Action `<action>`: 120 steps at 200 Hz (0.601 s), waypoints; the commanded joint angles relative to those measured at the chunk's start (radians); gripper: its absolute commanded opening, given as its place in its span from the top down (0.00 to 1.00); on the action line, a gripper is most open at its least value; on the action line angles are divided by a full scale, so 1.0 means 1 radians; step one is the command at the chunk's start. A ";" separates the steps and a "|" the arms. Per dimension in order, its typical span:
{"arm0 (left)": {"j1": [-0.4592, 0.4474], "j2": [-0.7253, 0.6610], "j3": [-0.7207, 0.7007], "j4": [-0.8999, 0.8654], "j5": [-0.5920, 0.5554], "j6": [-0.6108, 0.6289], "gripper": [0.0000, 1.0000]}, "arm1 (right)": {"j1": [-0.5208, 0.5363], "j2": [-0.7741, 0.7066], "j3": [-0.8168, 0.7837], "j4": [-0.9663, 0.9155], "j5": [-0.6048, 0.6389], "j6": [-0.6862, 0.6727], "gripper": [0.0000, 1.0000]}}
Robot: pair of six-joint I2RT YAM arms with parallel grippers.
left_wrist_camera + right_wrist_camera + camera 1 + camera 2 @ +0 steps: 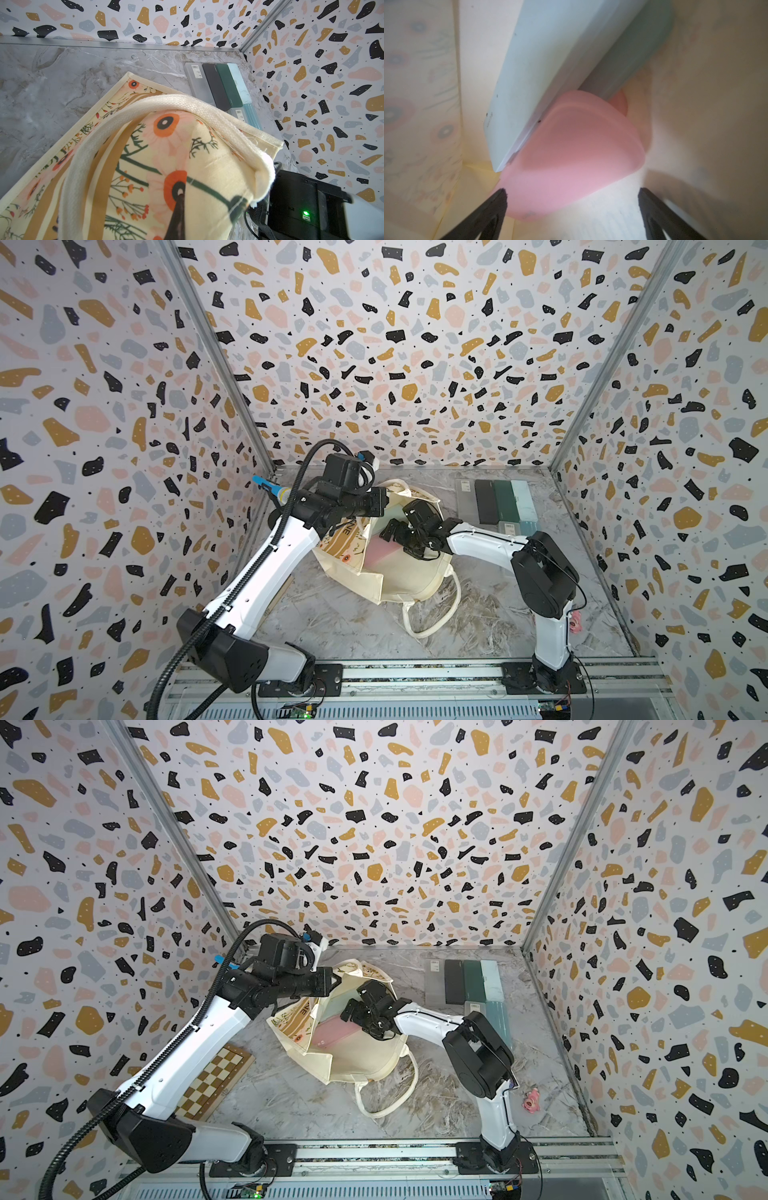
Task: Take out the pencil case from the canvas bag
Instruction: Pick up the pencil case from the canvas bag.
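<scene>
Marble tabletop [332,614], terrazzo walls [415,344]; canvas bag [415,580] on its side, mouth toward right gripper [571,193], fingers spread; pencil case [539,72] lengthwise inside; left gripper [380,506] pinching bag rim.

Both top views look down from high overhead, sharing the whole table [332,622] and canvas bag [407,580]. Left wrist cam sits close on the bag's outside; right wrist cam is inside it, very near.

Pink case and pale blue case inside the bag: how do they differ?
The pink case has rounded corners; the pale blue case is a straight-edged box. The pale blue case lies on top; the pink case sits underneath, partly covered. Both are plain-coloured and lie inside the canvas bag.
</scene>
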 commanded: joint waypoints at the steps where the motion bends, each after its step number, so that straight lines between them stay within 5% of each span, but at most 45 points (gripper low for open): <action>1: -0.018 -0.039 0.018 0.020 0.013 0.009 1.00 | -0.026 0.039 0.029 -0.052 -0.017 0.059 0.01; 96: -0.040 -0.045 0.005 0.047 0.115 0.012 1.00 | -0.056 0.076 0.007 0.097 -0.066 0.137 0.00; 120: -0.039 -0.050 -0.001 0.068 0.182 0.032 1.00 | -0.056 0.087 0.011 0.099 -0.064 0.143 0.08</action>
